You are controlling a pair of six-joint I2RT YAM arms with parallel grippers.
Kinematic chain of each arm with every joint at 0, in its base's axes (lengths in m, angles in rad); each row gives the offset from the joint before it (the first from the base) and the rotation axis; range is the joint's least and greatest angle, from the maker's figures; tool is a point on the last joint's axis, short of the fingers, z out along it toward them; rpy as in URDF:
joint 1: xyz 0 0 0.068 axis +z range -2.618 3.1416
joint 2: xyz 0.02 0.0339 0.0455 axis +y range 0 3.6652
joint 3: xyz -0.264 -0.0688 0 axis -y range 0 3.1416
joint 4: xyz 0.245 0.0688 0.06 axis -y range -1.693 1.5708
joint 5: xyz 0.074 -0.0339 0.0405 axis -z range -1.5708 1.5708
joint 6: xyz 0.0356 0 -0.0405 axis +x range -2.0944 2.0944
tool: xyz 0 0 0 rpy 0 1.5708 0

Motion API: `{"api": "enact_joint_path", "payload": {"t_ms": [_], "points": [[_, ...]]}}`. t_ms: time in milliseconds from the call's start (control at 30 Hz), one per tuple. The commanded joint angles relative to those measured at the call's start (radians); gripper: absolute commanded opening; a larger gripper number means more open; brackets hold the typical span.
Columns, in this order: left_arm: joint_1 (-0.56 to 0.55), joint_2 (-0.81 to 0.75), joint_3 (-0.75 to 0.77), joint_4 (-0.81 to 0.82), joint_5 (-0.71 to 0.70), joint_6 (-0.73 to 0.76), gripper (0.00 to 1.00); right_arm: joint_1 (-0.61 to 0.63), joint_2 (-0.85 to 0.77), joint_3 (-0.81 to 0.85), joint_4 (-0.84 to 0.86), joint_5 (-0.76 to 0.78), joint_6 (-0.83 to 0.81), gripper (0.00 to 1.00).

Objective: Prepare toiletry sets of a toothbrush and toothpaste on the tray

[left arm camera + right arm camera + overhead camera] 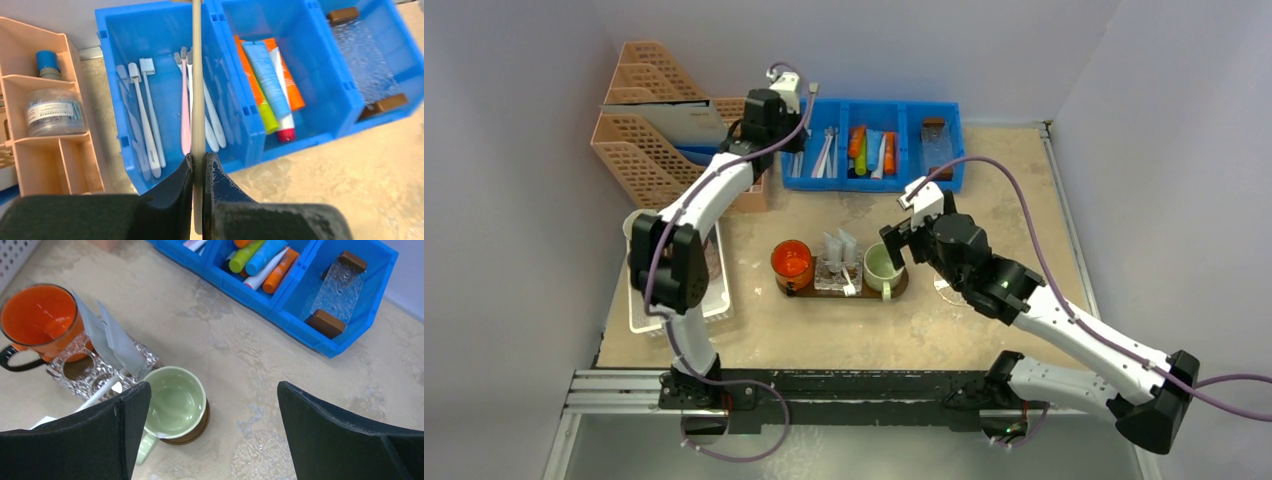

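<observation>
My left gripper [776, 122] reaches over the blue bin [944, 178] at the back. In the left wrist view it [198, 159] is shut on a slim pale toothbrush handle [197, 75] held above the bin's toothbrush compartment [115, 60], where several more toothbrushes [147, 115] lie. The dark brown tray [894, 293] carries an orange mug [791, 262], a clear glass holder [832, 275] with two pale grey tubes [840, 245] and a white toothbrush [850, 286], and a green cup [882, 268]. My right gripper [900, 243] is open and empty just above the green cup [175, 402]; the tubes [117, 342] show to its left.
Orange, green and blue tubes [270, 80] fill the bin's middle compartment; a clear glass tray [936, 142] sits in the right one. Peach file racks [649, 130] and a peach organiser [45, 150] stand left. A white tray [639, 318] lies at the left; a clear round coaster [260, 455] lies right of the cup.
</observation>
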Motion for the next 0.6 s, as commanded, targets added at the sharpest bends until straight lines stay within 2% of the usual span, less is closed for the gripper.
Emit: {"api": "enact_joint_path", "payload": {"t_ms": [0,567], "points": [[0.004,-0.183,-0.123,0.131,0.072,-0.015,0.0,-0.002,0.013,0.089,0.009,-0.01,0.032,0.99],[0.002,-0.673,-0.565,0.249,0.172,0.139,0.0,-0.004,0.163,0.376,-0.088,-0.135,0.276,0.98]]}}
